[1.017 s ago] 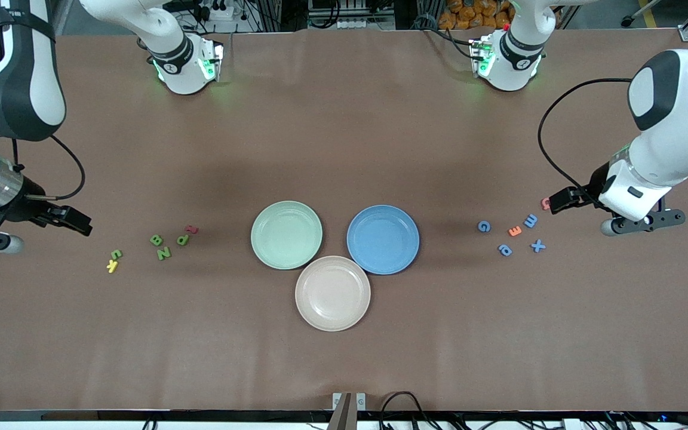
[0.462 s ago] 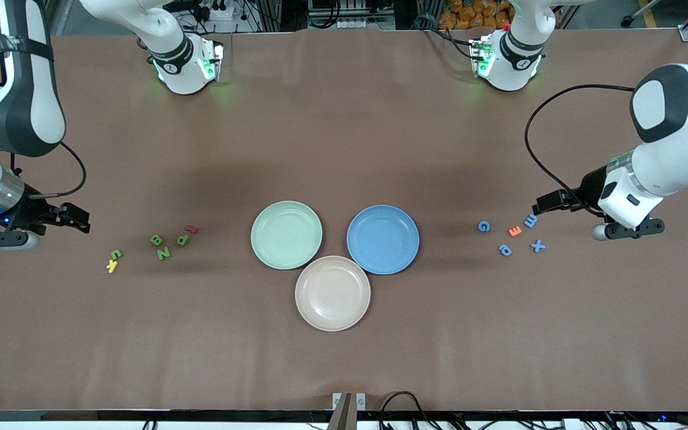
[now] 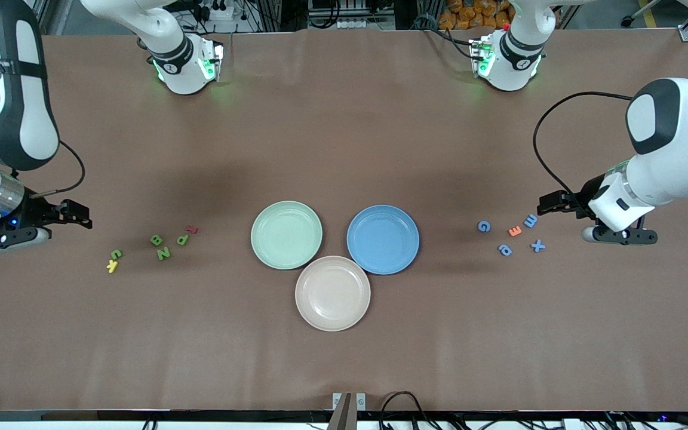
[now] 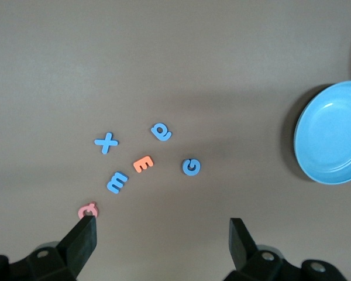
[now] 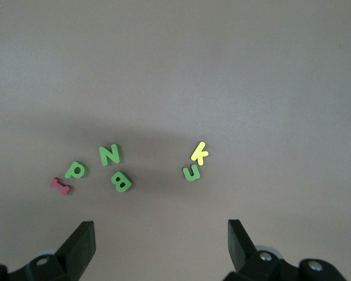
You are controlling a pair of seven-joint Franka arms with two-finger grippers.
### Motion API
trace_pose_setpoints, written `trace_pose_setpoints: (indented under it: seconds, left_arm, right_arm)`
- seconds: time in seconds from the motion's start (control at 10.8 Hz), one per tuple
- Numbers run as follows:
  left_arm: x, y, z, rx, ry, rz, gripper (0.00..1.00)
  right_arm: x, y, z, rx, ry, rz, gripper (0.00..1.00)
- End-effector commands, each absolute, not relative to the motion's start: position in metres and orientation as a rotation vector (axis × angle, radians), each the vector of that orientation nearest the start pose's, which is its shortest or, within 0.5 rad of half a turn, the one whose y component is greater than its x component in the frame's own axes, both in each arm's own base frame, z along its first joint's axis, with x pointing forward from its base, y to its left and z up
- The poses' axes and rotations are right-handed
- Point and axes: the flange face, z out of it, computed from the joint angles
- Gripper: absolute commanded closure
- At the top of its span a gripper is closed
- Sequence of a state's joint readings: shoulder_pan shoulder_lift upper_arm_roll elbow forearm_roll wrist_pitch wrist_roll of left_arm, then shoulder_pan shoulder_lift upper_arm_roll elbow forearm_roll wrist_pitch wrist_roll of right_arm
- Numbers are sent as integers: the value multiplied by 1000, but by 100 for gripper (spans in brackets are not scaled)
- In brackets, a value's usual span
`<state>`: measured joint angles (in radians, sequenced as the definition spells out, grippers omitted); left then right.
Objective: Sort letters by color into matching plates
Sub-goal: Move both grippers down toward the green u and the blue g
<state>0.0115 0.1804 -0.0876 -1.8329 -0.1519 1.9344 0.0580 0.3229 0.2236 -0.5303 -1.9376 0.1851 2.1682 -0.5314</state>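
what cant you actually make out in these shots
- Pink letter: the left wrist view shows it partly covered by a finger of the left gripper; in the front view that gripper hides it.
- Right gripper: front view, its dark open fingers overlap, gap unclear.
- Green u and yellow k: front view, shapes too small.

You could read green foam letters (image 5: 111, 167) under right wrist camera: p, N, B, u; yellow k (image 5: 199, 153). Blue letters (image 4: 149, 158) under left: x, a, m, G; orange E (image 4: 143, 164).
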Motion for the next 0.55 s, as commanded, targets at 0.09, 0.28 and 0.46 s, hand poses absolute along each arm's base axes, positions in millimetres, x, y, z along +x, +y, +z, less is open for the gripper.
trace_pose_setpoints:
  seconds: [0.09,0.28,0.46]
  left_arm:
    - [605,-77,420,-3216,297,123,0]
    - [606,-93,422,-3192,367,90,0]
    - [615,-95,428,-3131,544,58,0]
  right_arm:
    - [593,-119,345,-3135,-328,-149,0]
    - [592,-132,330,-3134,-255,-155,0]
    - [597,-124,309,-3130,-240,-155,0]
